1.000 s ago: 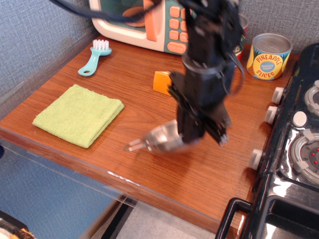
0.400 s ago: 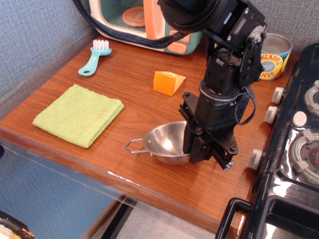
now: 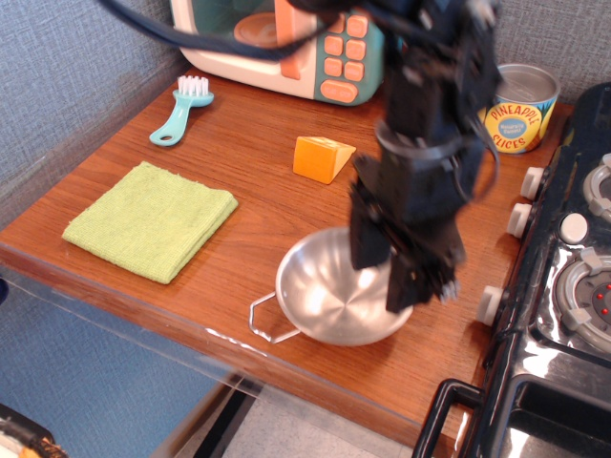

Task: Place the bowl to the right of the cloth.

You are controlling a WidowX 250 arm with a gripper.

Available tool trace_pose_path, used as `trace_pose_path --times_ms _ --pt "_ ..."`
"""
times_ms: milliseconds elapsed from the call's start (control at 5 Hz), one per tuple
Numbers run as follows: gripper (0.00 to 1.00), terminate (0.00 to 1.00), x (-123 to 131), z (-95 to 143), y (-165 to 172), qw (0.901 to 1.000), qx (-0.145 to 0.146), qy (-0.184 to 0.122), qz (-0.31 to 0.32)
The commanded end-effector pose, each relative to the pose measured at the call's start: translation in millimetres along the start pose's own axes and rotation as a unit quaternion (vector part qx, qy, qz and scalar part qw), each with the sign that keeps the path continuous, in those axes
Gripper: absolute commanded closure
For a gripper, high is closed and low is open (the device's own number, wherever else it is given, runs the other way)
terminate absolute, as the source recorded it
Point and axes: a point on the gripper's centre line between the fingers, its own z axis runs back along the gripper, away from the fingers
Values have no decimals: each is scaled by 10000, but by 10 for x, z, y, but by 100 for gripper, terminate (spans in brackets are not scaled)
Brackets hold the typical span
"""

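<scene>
The shiny steel bowl lies level on the wooden table, one wire loop handle pointing front-left. It is to the right of the flat light-green cloth, with a stretch of bare wood between them. My gripper hangs over the bowl's right rim. It is motion-blurred, and its two dark fingers look spread apart around the rim rather than clamped on it. The arm hides the bowl's far-right edge.
An orange cheese wedge lies behind the bowl. A blue toothbrush and a toy microwave are at the back. A pineapple can stands back right. The black stove borders the table on the right. The table's front edge is close to the bowl.
The bowl went from tilted and held to lying level on the table. My gripper has moved a little sideways and turned, and its fingers now look parted.
</scene>
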Motion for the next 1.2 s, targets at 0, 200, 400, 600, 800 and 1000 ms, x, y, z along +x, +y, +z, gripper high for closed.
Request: trace_pose_path --times_ms 0,200,400,600,800,1000 --pt "0 0 -270 593 557 9875 511 -482 1413" --pt "0 0 -321 573 801 9811 620 -516 1756" --pt "0 0 -357 517 869 9805 548 -477 1824" --pt "0 0 -378 516 870 9824 292 -448 1791" --pt "0 0 -378 516 870 9824 292 -448 1791" --pt "0 100 -378 516 870 9824 292 -448 1791"
